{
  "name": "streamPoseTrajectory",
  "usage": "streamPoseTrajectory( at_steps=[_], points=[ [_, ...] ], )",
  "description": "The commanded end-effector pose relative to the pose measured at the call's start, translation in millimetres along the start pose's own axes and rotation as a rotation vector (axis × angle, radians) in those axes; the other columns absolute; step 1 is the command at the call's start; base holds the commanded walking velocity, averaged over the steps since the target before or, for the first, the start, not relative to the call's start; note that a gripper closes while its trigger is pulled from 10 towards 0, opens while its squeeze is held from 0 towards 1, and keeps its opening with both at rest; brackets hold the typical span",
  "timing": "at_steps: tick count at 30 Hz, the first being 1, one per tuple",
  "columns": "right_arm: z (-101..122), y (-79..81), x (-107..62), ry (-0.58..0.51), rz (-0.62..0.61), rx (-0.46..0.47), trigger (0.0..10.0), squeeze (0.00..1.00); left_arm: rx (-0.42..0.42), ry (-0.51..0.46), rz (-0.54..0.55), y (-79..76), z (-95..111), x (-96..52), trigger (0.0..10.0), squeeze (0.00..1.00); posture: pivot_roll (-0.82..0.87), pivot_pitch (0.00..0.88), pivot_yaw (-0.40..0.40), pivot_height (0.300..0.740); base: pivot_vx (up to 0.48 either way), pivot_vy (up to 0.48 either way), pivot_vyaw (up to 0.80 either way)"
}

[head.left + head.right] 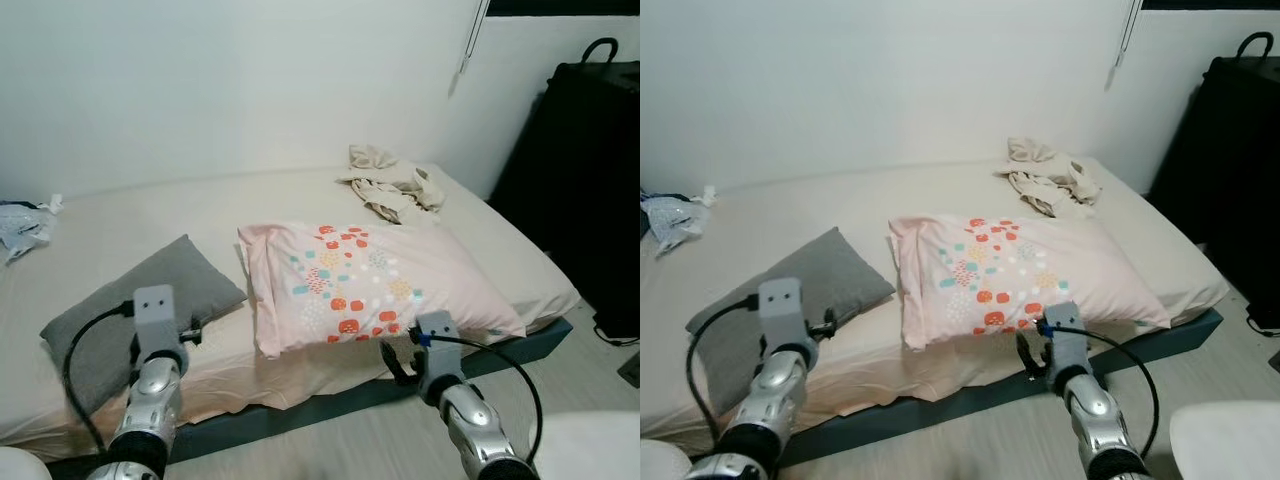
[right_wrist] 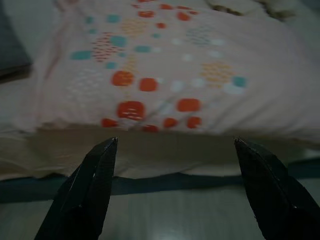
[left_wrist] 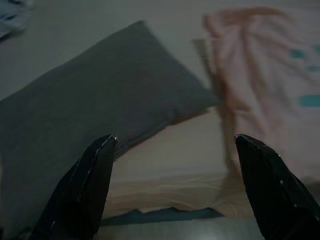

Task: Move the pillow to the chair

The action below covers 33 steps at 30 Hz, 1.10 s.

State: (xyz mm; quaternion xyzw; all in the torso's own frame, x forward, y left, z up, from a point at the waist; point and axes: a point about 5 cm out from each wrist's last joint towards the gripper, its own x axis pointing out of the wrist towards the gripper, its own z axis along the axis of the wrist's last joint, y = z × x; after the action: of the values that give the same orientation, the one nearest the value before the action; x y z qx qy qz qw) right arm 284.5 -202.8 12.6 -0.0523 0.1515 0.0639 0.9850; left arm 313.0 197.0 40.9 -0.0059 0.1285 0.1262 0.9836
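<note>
A pink pillow [image 1: 370, 280] with orange and teal dots lies on the bed [image 1: 150, 215], near its front edge. A grey pillow [image 1: 140, 305] lies to its left. My left gripper [image 3: 175, 185] is open, held over the bed's front edge between the grey pillow [image 3: 90, 95] and the pink pillow [image 3: 265, 75]. My right gripper [image 2: 175, 187] is open too, just short of the pink pillow's [image 2: 165, 65] near edge, above the bed's dark base. Both arms reach forward from the bottom of the eye views.
Crumpled beige clothes [image 1: 395, 185] lie at the bed's far right. A light bundle [image 1: 22, 228] sits at the far left. A black suitcase [image 1: 585, 170] stands right of the bed. A white object [image 1: 1230, 440] shows at the lower right on the wooden floor.
</note>
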Motion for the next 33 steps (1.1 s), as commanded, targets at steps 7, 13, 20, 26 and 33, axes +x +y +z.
streamPoseTrajectory(
  at_steps=[7, 13, 20, 26, 33],
  points=[
    [4.5, -2.2, 1.9, -0.014, -0.035, 0.011, 10.0, 0.0, 0.03, 0.016, -0.025, -7.9, -7.8, -4.0, 10.0, 0.0, -0.06, 0.003, 0.004, 0.74, 0.0, 0.0, 0.0],
    [15.5, -17.7, 2.6, -0.039, -0.046, -0.04, 10.0, 0.0, 0.025, 0.033, -0.04, -13.5, -7.6, -0.9, 10.0, 0.0, -0.11, 0.001, -0.005, 0.74, 0.0, 0.0, 0.0],
    [17.8, -19.7, 1.7, -0.051, -0.055, -0.034, 10.0, 0.0, 0.0, 0.029, -0.05, -21.5, -5.5, -0.6, 10.0, 0.0, -0.15, 0.001, 0.012, 0.74, 0.0, 0.0, 0.0],
    [8.9, -13.7, -3.4, -0.042, -0.063, -0.017, 10.0, 0.0, 0.026, 0.051, -0.075, -25.9, -10.4, -1.8, 10.0, 0.0, -0.13, 0.015, 0.02, 0.74, 0.0, 0.0, 0.0],
    [3.7, -5.3, -3.9, -0.027, -0.059, 0.012, 10.0, 0.0, 0.044, 0.064, -0.059, -14.3, -18.8, -5.4, 10.0, 0.0, -0.13, 0.026, 0.02, 0.74, 0.0, 0.0, 0.0]
  ],
)
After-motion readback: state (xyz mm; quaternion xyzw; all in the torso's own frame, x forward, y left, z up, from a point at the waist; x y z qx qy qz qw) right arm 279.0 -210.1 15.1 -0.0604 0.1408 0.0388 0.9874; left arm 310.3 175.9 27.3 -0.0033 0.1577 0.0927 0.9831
